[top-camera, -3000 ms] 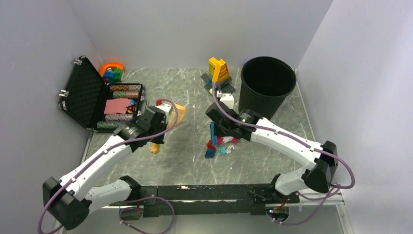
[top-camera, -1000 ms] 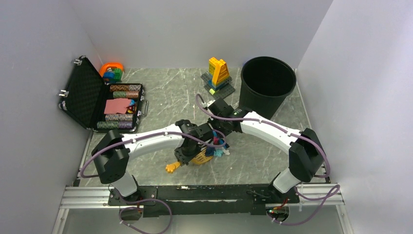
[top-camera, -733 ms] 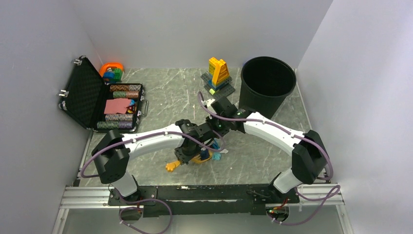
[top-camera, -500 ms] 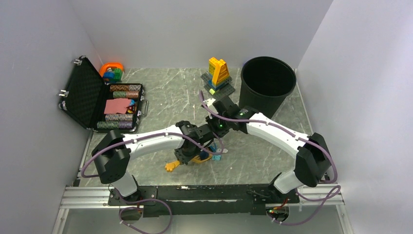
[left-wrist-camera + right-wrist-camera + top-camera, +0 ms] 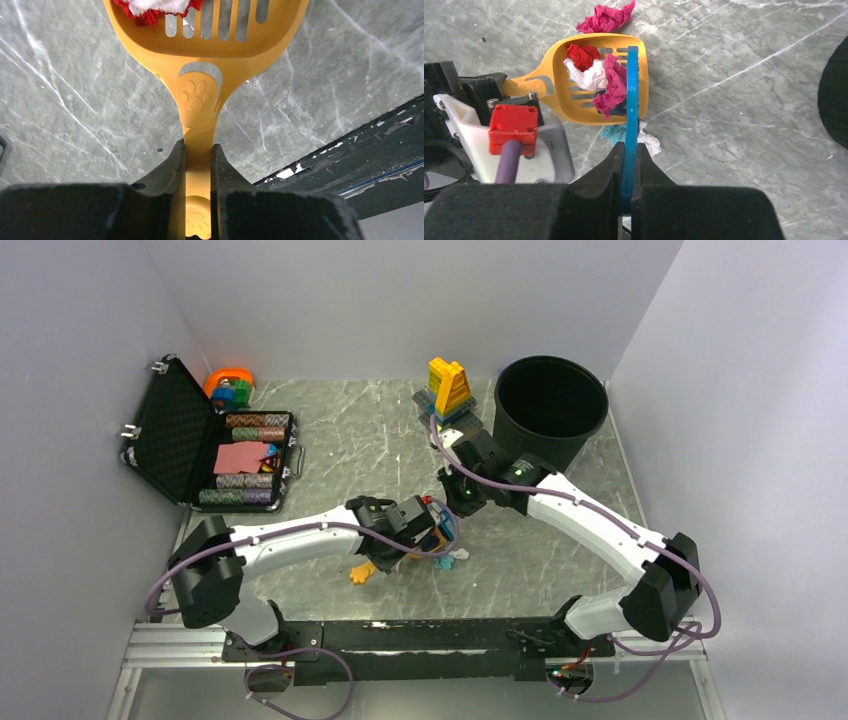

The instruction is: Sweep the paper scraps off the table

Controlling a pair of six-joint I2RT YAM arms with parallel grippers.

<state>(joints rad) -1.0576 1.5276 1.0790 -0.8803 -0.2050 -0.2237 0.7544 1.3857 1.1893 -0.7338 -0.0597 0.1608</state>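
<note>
My left gripper (image 5: 198,147) is shut on the handle of a yellow-orange slotted scoop (image 5: 200,55) at the table's middle front (image 5: 362,573). The scoop (image 5: 556,75) holds red, white, pink and dark blue paper scraps (image 5: 609,85). My right gripper (image 5: 628,150) is shut on a flat blue scraper (image 5: 631,90), which stands on edge across the scoop's open mouth. A teal scrap (image 5: 616,132) and a white scrap (image 5: 649,142) lie on the table (image 5: 340,440) under the scraper. A pink scrap (image 5: 606,17) lies just beyond the scoop.
A black bin (image 5: 550,410) stands at the back right, close behind the right arm. A yellow-orange brick build (image 5: 448,388) is beside it. An open black case (image 5: 175,430) with poker chips is at the left. A black rail (image 5: 400,635) runs along the near edge.
The left arm brought the scoop from the left to the middle. The right arm's scraper pushed scraps into it. In the last half second the right wrist drew back toward the bin.
</note>
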